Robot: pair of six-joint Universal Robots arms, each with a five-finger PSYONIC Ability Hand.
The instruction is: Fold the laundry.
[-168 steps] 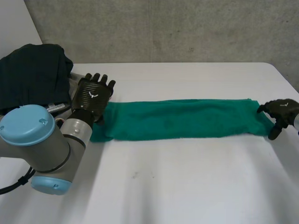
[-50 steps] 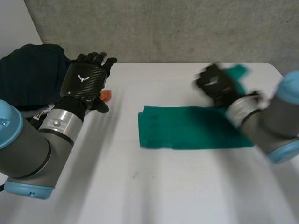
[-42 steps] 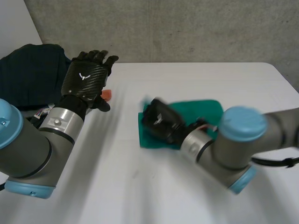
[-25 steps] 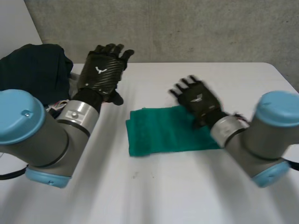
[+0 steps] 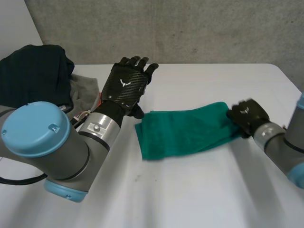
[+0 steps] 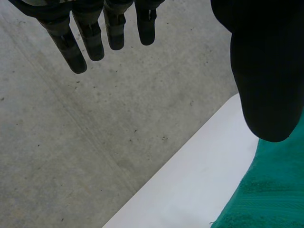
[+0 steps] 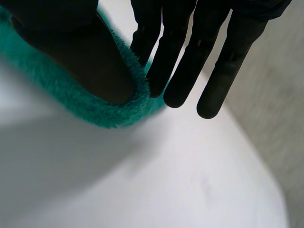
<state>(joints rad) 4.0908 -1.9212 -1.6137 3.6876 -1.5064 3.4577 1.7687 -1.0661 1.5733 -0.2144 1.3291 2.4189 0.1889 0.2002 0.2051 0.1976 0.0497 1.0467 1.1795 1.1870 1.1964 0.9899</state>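
A green towel [image 5: 185, 130] lies folded in a short, slightly slanted band on the white table [image 5: 190, 190]. My right hand [image 5: 246, 115] is at its right end. In the right wrist view the thumb [image 7: 80, 52] presses the towel's edge [image 7: 109, 116] against the fingers [image 7: 180, 71], pinching it. My left hand [image 5: 124, 88] hovers above the table just beyond the towel's left end, with straight fingers and nothing in it. In the left wrist view its fingers [image 6: 90, 38] and thumb [image 6: 263, 71] are spread, and a towel corner [image 6: 270, 190] lies below the thumb.
A dark garment pile [image 5: 31, 76] sits at the table's back left, with a grey cloth [image 5: 83, 92] beside it. A concrete floor shows beyond the table's back edge. The table's right edge runs close to my right arm.
My right hand swept one towel end leftward over the rest, then came back to the right end of the shorter, folded towel. My left hand moved right, toward the towel.
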